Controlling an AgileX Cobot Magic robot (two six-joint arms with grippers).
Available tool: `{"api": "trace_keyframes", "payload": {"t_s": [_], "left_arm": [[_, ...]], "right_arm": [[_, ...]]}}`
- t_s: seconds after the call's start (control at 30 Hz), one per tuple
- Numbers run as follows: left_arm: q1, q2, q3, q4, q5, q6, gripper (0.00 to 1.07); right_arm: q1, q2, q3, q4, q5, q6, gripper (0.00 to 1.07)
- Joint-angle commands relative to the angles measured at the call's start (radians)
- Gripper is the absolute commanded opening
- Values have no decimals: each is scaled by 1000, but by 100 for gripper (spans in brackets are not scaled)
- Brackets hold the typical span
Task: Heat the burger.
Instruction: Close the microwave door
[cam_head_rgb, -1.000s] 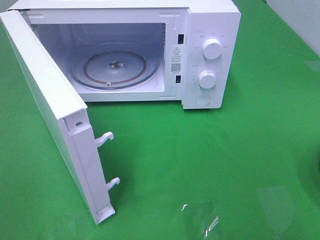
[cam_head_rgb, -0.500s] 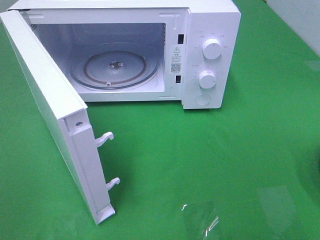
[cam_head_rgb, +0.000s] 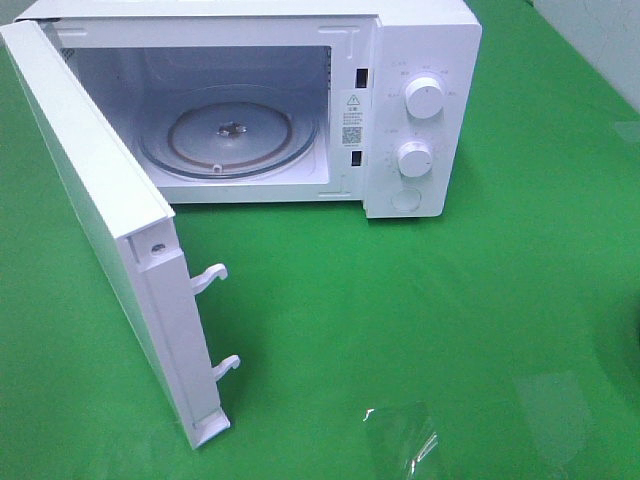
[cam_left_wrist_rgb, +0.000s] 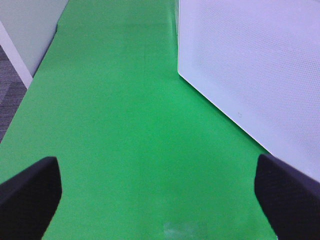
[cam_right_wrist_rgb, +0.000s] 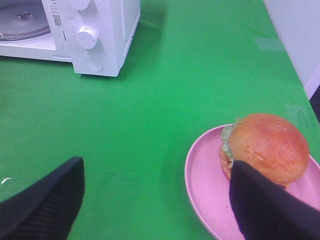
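The microwave (cam_head_rgb: 250, 110) stands open on the green desk (cam_head_rgb: 450, 320), its turntable (cam_head_rgb: 228, 130) bare. The burger (cam_right_wrist_rgb: 265, 147) sits on a pink plate (cam_right_wrist_rgb: 205, 185) just ahead of the right jaws (cam_right_wrist_rgb: 157, 200), off to one side; both jaws are spread and empty, the right arm far nearer.

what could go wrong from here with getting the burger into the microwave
1. The burger sits off-centre on the pink plate, near its rim; a grab at the bun may crush it or push the plate along the green cloth.
2. The open right gripper is still high above the table and could knock the bun on the way down.
3. The microwave door juts out with its latch hooks exposed; a passing arm might hit it.
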Motion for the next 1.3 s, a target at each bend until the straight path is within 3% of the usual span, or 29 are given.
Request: {"api": "trace_keyframes", "payload": {"t_s": [0.03, 1.3], "left_arm": [[4, -15, 3, 1, 3, 0, 98], [4, 29, -5, -18, 1, 0, 98]], "right_arm": [[-7, -28, 2, 5, -10, -7, 76], [-7, -28, 2, 5, -10, -6, 76]]}}
